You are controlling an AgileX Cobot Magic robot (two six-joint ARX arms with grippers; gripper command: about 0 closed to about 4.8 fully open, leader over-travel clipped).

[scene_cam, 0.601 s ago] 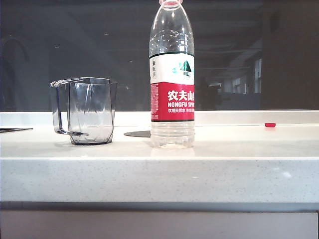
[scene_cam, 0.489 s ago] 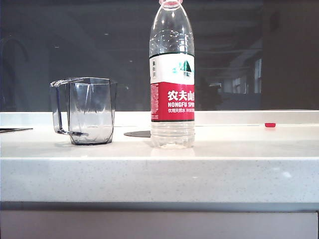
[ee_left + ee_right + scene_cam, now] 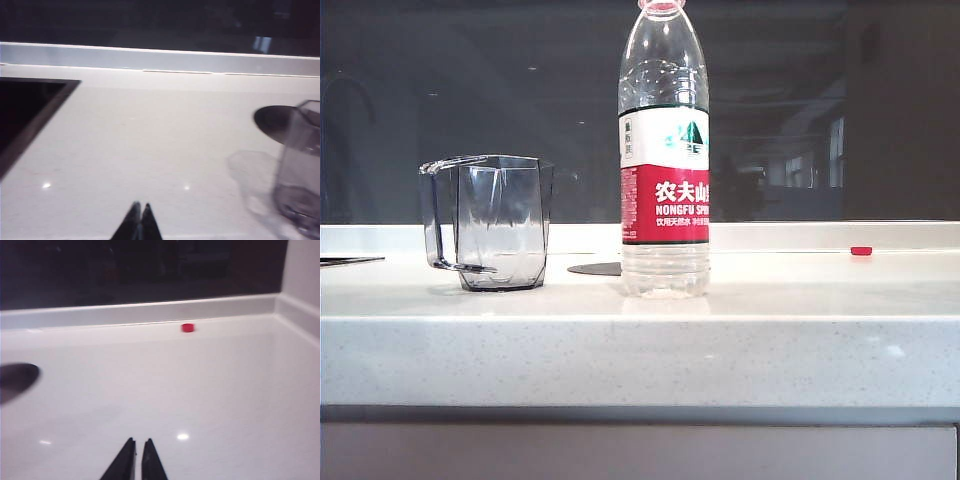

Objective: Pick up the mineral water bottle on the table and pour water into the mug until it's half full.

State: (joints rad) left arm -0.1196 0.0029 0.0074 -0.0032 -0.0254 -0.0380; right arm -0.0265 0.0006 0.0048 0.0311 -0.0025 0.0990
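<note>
White stone table [image 3: 640, 350]: uncapped mineral water bottle [image 3: 665, 160] upright at centre, empty mug [image 3: 490, 222] just left, handy for pouring. Red cap [image 3: 861, 251] far right. Left gripper [image 3: 140, 222], right gripper [image 3: 138, 457] closed, empty, hanging near front edge.

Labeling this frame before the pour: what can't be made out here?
- Mineral water bottle: mouth cut off by exterior view's top edge.
- Mug: cropped at left wrist view's edge, blurred.
- Left gripper, right gripper: shut tips only; absent from exterior view.
- Water level: unreadable through clear plastic.
</note>
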